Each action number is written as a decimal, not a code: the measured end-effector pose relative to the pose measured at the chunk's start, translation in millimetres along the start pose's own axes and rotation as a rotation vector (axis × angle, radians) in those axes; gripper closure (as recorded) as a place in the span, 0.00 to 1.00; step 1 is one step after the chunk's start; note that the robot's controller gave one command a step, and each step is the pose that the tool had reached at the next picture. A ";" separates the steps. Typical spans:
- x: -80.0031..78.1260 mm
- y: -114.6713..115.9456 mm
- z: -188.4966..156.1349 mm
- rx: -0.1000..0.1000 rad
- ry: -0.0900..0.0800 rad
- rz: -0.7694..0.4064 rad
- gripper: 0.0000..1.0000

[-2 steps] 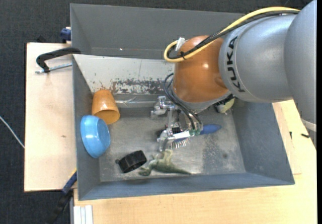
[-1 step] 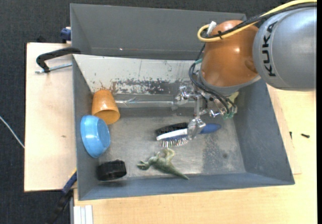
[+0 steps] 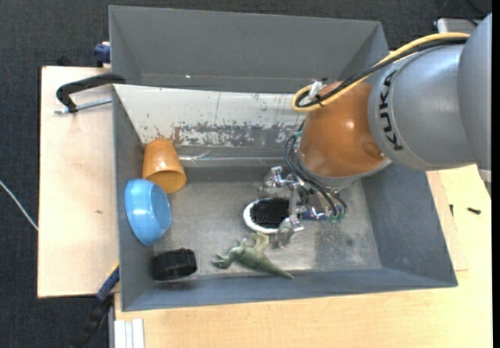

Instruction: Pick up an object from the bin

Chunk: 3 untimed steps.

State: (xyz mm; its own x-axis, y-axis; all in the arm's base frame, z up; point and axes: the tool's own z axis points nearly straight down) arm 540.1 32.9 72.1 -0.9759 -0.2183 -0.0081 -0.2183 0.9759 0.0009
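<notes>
The metal gripper (image 3: 291, 209) hung low over the grey bin's (image 3: 234, 49) floor, touching the right edge of a round brush (image 3: 266, 215) with black bristles in a white rim, lying mid-floor. How wide it stood, or whether it held anything, I could not tell. A spiky green dinosaur (image 3: 254, 257) lay near the front wall. Well to the left were a tipped orange cup (image 3: 164, 165), a glossy blue bowl (image 3: 147, 211) and a black disc (image 3: 173, 263).
</notes>
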 end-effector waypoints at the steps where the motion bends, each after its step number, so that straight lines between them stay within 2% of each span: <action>1: -2.4 -0.3 -2.4 0.001 -0.007 0.000 1.00; 2: -25.4 37.9 -118.8 0.000 -0.003 -0.608 1.00; 3: -37.7 36.3 -151.1 0.000 -0.001 -0.675 1.00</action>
